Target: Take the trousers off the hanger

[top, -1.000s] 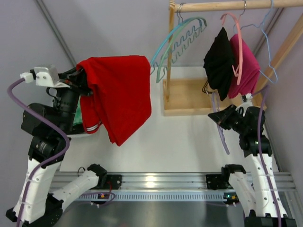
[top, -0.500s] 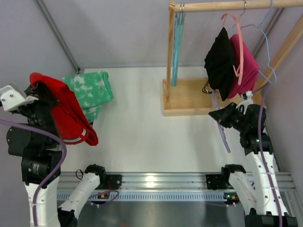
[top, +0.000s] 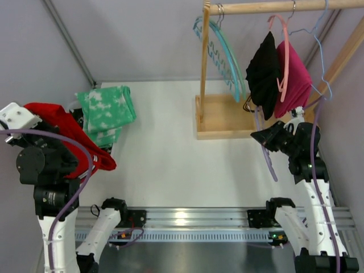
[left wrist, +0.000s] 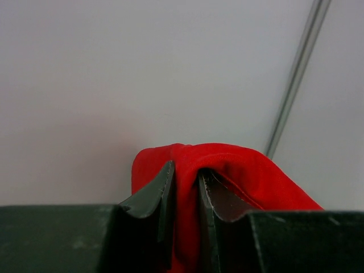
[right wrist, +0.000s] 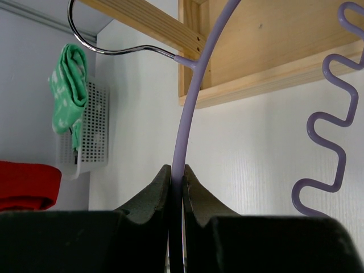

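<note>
The left arm stands folded high at the far left edge of the desk (top: 170,159). Its pincer (left wrist: 185,185) is clamped on a fold of the red trousers (top: 57,116), which drape over the arm, well apart from the wooden rack (top: 222,116). The right arm rises upright, its pincer (right wrist: 176,173) closed tight on the wire of a lilac hanger (right wrist: 183,114).

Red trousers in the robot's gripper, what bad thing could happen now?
The left gripper pinches only a small fold of the red trousers, so they might slip and drop beside the basket, not in it. The right gripper holds the thin purple hanger, which could twist or slide out.
</note>
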{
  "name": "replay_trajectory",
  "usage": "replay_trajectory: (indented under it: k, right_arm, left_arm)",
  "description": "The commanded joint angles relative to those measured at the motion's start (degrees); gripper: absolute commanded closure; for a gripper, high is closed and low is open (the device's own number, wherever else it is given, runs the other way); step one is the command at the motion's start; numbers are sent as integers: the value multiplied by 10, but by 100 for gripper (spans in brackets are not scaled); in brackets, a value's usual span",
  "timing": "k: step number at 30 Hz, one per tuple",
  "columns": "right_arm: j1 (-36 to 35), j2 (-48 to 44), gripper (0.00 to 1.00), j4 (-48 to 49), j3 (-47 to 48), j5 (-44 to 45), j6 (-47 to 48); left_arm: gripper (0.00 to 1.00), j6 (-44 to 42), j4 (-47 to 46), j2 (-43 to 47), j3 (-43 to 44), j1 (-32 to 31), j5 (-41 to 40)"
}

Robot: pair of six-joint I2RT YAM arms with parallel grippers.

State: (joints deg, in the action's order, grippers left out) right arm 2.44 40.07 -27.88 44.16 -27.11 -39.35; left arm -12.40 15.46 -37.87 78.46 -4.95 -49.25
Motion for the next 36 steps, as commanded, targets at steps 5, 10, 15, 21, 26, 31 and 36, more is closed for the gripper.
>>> replay_trajectory:
  k: [5, 10, 15, 21, 26, 31, 36]
  right_arm:
    - [6, 5, 100, 31, 44, -8, 16]
    - [6, 2, 100, 22, 58, -11, 19]
    - [6, 0, 100, 12, 80, -19, 23]
    - [6, -8, 100, -4, 105, -22, 38]
    - [6, -20, 100, -24, 135, -27, 52]
    - [6, -31, 100, -51, 173, -28, 69]
    - [6, -40, 100, -81, 207, -36, 87]
  left_arm:
    - [100, -122, -226, -49, -25, 6, -19]
    - [100, -193, -346, -91, -99, 6, 57]
    - [100, -248, -512, -162, -188, 8, 121]
    - [100, -169, -532, -330, -169, 77, 187]
    - [100, -53, -461, -429, -113, 119, 233]
    - [99, 38, -351, -438, -122, 119, 234]
    - [72, 75, -262, -388, -172, 120, 279]
